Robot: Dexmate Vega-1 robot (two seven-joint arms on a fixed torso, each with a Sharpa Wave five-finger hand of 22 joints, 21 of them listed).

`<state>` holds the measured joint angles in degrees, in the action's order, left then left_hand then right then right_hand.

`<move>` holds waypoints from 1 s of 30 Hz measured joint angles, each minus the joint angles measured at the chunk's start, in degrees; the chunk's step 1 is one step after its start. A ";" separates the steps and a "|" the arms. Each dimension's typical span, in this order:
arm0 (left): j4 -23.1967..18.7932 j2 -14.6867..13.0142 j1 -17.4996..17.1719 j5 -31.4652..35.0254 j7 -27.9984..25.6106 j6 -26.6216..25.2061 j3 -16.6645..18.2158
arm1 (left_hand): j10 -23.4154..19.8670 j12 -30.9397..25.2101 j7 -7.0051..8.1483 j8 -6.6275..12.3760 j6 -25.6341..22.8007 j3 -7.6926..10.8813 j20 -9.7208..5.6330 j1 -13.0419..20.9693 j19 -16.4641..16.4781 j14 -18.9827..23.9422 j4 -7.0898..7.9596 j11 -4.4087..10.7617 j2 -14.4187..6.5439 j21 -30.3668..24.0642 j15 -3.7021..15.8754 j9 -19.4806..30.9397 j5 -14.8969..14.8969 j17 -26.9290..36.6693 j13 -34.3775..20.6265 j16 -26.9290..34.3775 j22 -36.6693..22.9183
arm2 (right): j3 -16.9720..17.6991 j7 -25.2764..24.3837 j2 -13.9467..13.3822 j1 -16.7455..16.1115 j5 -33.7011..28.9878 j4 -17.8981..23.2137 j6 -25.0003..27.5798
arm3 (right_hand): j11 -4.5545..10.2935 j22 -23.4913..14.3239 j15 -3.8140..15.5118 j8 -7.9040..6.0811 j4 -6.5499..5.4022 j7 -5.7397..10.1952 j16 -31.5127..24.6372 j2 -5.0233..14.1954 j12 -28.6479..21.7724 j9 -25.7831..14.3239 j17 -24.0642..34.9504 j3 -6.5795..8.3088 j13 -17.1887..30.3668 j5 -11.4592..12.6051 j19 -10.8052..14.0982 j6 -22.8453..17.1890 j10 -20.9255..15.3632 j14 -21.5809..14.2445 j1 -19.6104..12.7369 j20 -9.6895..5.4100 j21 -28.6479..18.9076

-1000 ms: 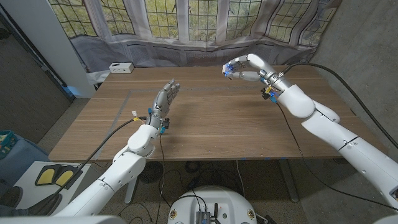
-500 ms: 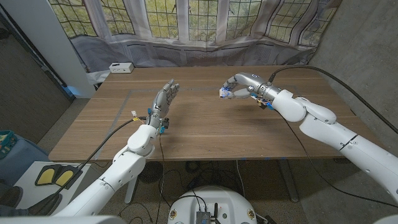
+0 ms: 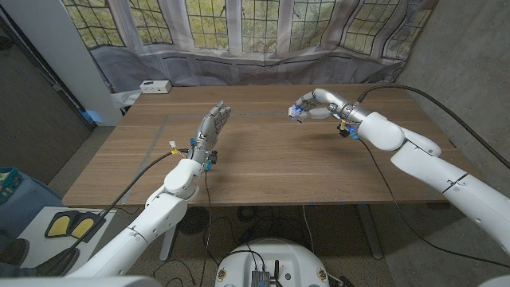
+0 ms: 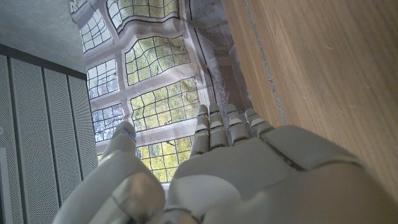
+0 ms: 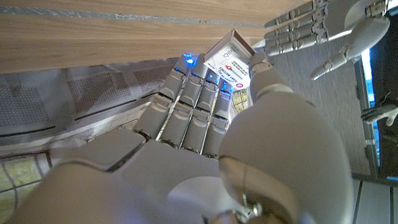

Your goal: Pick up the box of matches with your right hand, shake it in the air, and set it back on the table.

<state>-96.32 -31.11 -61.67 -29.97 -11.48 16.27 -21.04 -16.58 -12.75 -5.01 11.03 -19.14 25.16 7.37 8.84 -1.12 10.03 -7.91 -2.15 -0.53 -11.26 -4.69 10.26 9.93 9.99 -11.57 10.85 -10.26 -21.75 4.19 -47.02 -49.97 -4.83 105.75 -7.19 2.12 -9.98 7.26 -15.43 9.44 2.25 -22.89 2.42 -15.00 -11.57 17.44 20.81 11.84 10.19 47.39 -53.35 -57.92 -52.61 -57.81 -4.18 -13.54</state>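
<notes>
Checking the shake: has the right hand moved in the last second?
Yes. The right hand holding the matchbox dipped toward the table, then rose back toward the far edge.

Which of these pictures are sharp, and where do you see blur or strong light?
Head view: even, soft light, sharp across the table, right hand crisp. Left wrist view: the windows glow bright behind the left hand, which is near and slightly soft. Right wrist view: the box of matches has a readable label; blue lights shine on the fingertips.

White arms (image 3: 434, 163), grey hands (image 3: 213, 126), seemingly black cables
</notes>
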 measured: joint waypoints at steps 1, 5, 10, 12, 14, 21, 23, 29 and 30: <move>0.00 0.00 0.00 0.00 0.00 0.00 0.00 | 0.00 0.00 0.00 0.00 0.00 0.00 0.00 0.00 0.00 0.00 0.00 0.00 0.00 0.00 0.00 0.00 0.00 0.00 0.00 0.00 0.00 | 0.34 0.00 0.25 -0.22 0.00 -0.24 0.00 | -0.12 0.00 0.00 0.01 0.00 0.00 0.00 0.00 0.00 0.00 0.00 0.00 0.00 0.00 0.00 0.00 -0.12 0.00 0.00 0.00 0.00; 0.00 0.00 0.07 0.00 0.01 -0.08 -0.07 | 0.00 0.00 0.00 0.00 0.00 0.00 0.00 0.00 0.00 0.00 0.00 0.00 0.00 0.00 0.00 0.00 0.00 0.00 0.00 0.00 0.00 | 2.36 -2.59 1.94 -1.42 6.18 -1.97 -2.58 | -0.31 0.00 0.00 0.02 -0.01 0.00 0.00 0.00 0.00 0.00 0.27 0.00 -0.01 0.00 0.00 0.00 -0.31 0.00 0.00 0.00 0.00; -0.16 -0.08 0.26 0.10 0.01 -0.36 -0.18 | 0.00 0.00 0.00 0.00 0.00 0.00 0.00 0.00 0.00 0.00 0.00 0.00 0.00 0.00 0.00 0.00 0.00 0.00 0.00 0.00 0.00 | 5.14 -5.28 4.72 -2.83 15.72 -4.43 -7.34 | -0.31 0.00 0.02 0.19 -0.07 0.01 0.00 -0.15 0.02 -0.02 0.35 0.07 -0.01 0.23 -0.05 0.00 -0.31 0.46 -0.15 -0.05 0.00; -0.20 -0.09 0.42 0.15 0.00 -0.53 -0.25 | 0.00 0.00 0.00 0.00 0.00 0.00 0.00 0.00 0.00 0.00 0.00 0.00 0.00 0.00 0.00 0.00 0.00 0.00 0.00 0.00 0.00 | 6.39 -5.99 5.85 -3.38 19.52 -5.32 -9.03 | -0.53 0.00 0.01 0.24 -0.10 0.01 0.00 -0.15 0.02 -0.03 0.48 0.10 0.04 0.23 -0.22 0.01 -0.09 0.46 -0.16 -0.22 0.01; -0.19 -0.09 0.61 0.20 0.02 -0.60 -0.32 | 0.00 0.00 0.00 0.00 0.00 0.00 0.00 0.00 0.00 0.00 0.00 0.00 0.00 0.00 0.00 0.00 0.00 0.00 0.00 0.00 0.00 | 7.53 -6.37 6.91 -3.93 22.72 -6.14 -10.09 | -0.62 0.00 0.01 0.28 -0.11 0.01 0.05 -0.30 0.02 -0.04 0.54 0.11 0.05 0.23 -0.21 0.01 0.00 0.47 -0.30 -0.22 0.01; 0.16 0.14 1.33 0.34 0.41 -0.74 -0.72 | 0.00 0.00 0.00 0.00 0.00 0.00 0.00 0.00 0.00 0.00 0.00 0.00 0.00 0.00 0.00 0.00 0.00 0.00 0.00 0.00 0.00 | 11.10 -6.45 10.21 -5.35 34.43 -8.03 -13.01 | -0.62 0.00 0.00 0.46 -0.11 0.01 0.06 -0.30 0.02 -0.05 0.56 0.11 0.05 0.23 -0.53 0.01 0.00 0.47 -0.30 -0.53 0.24; 0.31 0.18 1.48 0.35 0.53 -0.75 -0.76 | 0.00 0.00 0.00 0.00 0.00 0.00 0.00 0.00 0.00 0.00 0.00 0.00 0.00 0.00 0.00 0.00 0.00 0.00 0.00 0.00 0.00 | 12.56 -6.16 11.59 -5.80 37.22 -8.69 -13.32 | -0.62 0.00 0.00 0.47 -0.11 0.02 0.06 -0.30 0.02 -0.05 0.56 0.11 0.05 0.22 -0.53 0.02 0.00 0.47 -0.30 -0.53 0.24; 0.85 0.47 2.01 0.38 0.71 -0.76 -1.01 | 0.00 0.00 0.00 0.00 0.00 0.00 0.00 0.00 0.00 0.00 0.00 0.00 0.00 0.00 0.00 0.00 0.00 0.00 0.00 0.00 0.00 | 15.94 -4.00 15.14 -6.54 50.74 -10.32 -13.72 | -0.61 0.00 -0.08 0.65 -0.10 0.02 0.06 -0.30 0.02 -0.04 0.56 0.10 0.03 0.22 -0.39 0.02 0.00 0.56 -0.30 -0.67 0.24; 0.90 0.48 2.05 0.38 0.72 -0.76 -1.02 | 0.00 0.00 0.00 0.00 0.00 0.00 0.00 0.00 0.00 0.00 0.00 0.00 0.00 0.00 0.00 0.00 0.00 0.00 0.00 0.00 0.00 | 16.43 -3.72 15.69 -6.60 52.03 -10.55 -13.63 | -0.61 0.00 -0.08 0.68 -0.10 0.02 0.06 -0.30 0.02 -0.04 0.55 0.10 0.03 0.22 -0.39 0.02 0.00 0.56 -0.30 -0.69 0.24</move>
<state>-95.42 -30.63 -59.62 -29.59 -10.76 15.52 -22.06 -16.58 -12.75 -5.01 11.03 -19.14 25.16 7.37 8.84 -1.12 10.03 -7.91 -2.15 -0.53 -11.26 -4.69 10.26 9.93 9.99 -11.57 10.85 -10.26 -5.32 0.47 -31.32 -56.57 47.20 95.20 -20.83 1.51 -9.98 7.17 -14.75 9.33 2.27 -22.82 2.12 -14.98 -11.61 18.00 20.91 11.87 10.41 47.00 -53.33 -57.91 -52.05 -58.10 -4.87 -13.30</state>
